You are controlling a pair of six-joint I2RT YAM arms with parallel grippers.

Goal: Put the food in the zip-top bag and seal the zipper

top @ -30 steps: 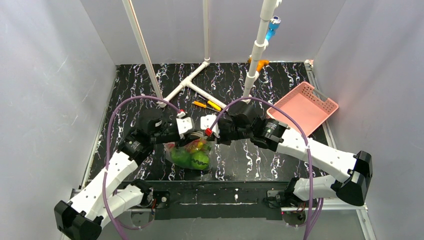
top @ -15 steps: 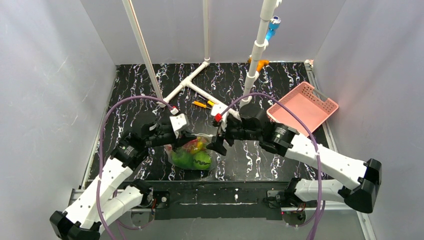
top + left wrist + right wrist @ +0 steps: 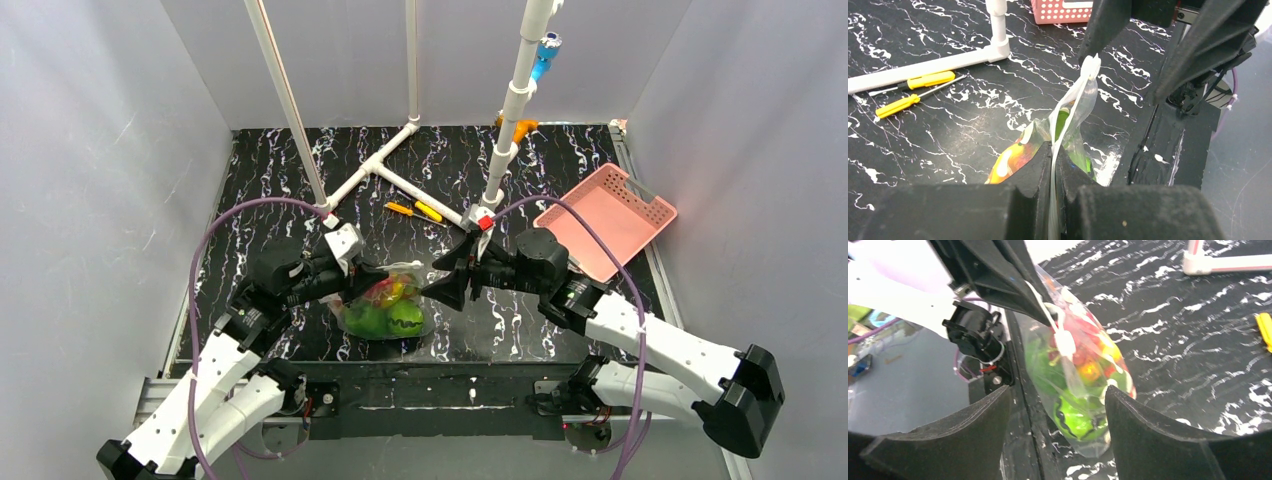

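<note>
Bag: the zip-top bag (image 3: 385,312) sat near the tabletop (image 3: 520,165) front edge, between the arms, with its mouth lifted.
Food: the food (image 3: 392,318), green, red and yellow pieces, lay inside it.
Left end effector: the left end effector (image 3: 1053,150) was clamped on the zipper (image 3: 1068,107), pinching the mouth edge flat.
Right end effector: the right end effector (image 3: 1057,392) was spread wide and empty, just right of the bag and aimed at it.
Axis: the zipper ran left to right, away from the left grip; its white tab (image 3: 1091,66) faced the right fingers, apart from them.
Judgement: the right arm was nearer the free end, so the next pinch was likely its job.
Beyond: yellow screwdrivers (image 3: 414,210); pink basket (image 3: 606,215) far right.
</note>
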